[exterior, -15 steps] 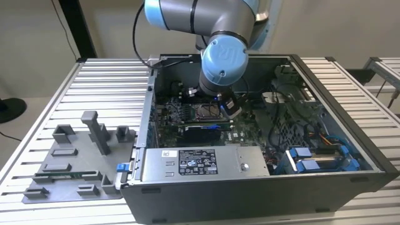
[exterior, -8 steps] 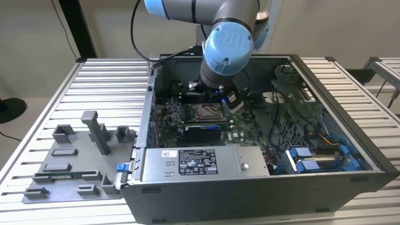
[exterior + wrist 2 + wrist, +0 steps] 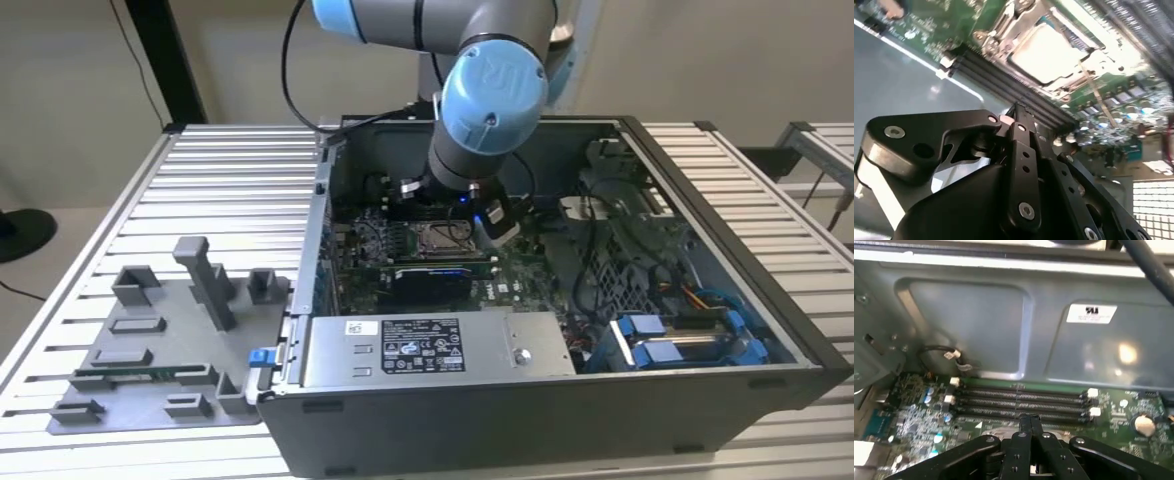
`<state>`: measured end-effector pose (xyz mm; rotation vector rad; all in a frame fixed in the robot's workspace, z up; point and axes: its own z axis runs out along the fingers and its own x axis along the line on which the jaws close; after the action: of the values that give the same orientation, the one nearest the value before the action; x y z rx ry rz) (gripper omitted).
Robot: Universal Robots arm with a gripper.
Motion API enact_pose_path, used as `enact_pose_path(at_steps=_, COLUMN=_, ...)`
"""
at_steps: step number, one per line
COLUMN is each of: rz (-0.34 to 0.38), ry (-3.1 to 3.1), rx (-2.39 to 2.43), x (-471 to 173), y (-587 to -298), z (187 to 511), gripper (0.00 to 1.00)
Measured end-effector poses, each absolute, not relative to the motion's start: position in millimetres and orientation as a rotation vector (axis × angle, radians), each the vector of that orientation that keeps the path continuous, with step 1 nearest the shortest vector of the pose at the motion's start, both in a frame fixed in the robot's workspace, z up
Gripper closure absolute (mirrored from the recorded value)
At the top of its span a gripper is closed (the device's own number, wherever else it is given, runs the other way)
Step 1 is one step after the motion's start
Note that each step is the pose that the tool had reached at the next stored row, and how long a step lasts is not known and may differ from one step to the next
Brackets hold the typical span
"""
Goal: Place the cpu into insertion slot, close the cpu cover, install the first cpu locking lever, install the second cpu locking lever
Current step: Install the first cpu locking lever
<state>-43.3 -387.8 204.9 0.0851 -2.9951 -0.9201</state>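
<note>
Chip's in: we see the cpu (image 3: 1048,51) seated in the insertion slot (image 3: 442,237), the cpu cover (image 3: 1004,27) framing it. Gripper (image 3: 1019,114) hovers close above, jaws pressed together on nothing. We reckon the levers are the step in hand, needing a careful hook.

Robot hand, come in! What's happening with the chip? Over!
Hand shut, empty, above the board. Cpu seated in insertion slot, cpu cover down around it. Nothing in the way.

A robotics lab or test workshop: an open computer case (image 3: 561,330) lies on a ribbed aluminium workbench (image 3: 200,180) beside a grey plastic parts fixture (image 3: 160,340), under an industrial robot arm (image 3: 487,90).
</note>
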Motion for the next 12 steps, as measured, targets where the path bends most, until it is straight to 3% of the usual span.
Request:
enact_pose_path(at_steps=4, rz=-0.854, ry=-2.987, rx=0.068, x=-43, y=-389, z=205, gripper=1.00)
enact_pose_path(at_steps=12, rz=-0.806, ry=-2.998, rx=0.052, x=-40, y=-389, z=220, gripper=1.00)
